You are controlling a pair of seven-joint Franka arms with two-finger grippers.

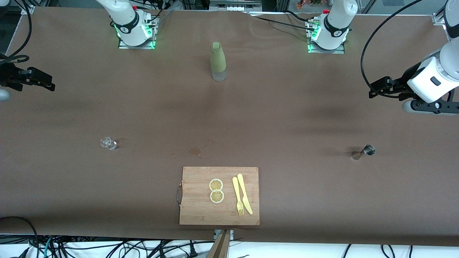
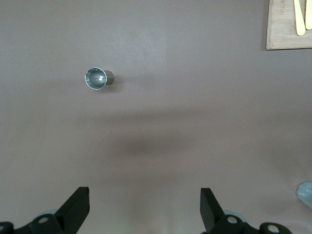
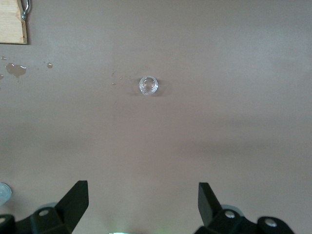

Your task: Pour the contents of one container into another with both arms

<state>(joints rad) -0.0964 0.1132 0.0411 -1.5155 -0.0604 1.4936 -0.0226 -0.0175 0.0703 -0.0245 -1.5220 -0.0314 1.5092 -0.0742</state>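
Note:
The tiny clear glass cup (image 1: 108, 143) stands on the brown table toward the right arm's end, and it shows from above in the right wrist view (image 3: 148, 85). The small steel jigger (image 1: 365, 151) stands toward the left arm's end and shows its round mouth in the left wrist view (image 2: 97, 78). My right gripper (image 1: 48, 81) hangs open over bare table at its end, well apart from the cup. My left gripper (image 1: 374, 89) hangs open over bare table at its end, well apart from the jigger. In both wrist views (image 2: 145, 195) (image 3: 143, 190) nothing lies between the fingers.
A tall olive-green bottle (image 1: 218, 61) stands mid-table near the arms' bases. A wooden cutting board (image 1: 195, 211) lies at the table's edge nearest the front camera and carries two lemon slices (image 1: 216, 190), a yellow fork (image 1: 237, 196) and a knife (image 1: 245, 193). A small wet stain (image 1: 195, 151) marks the cloth beside the board.

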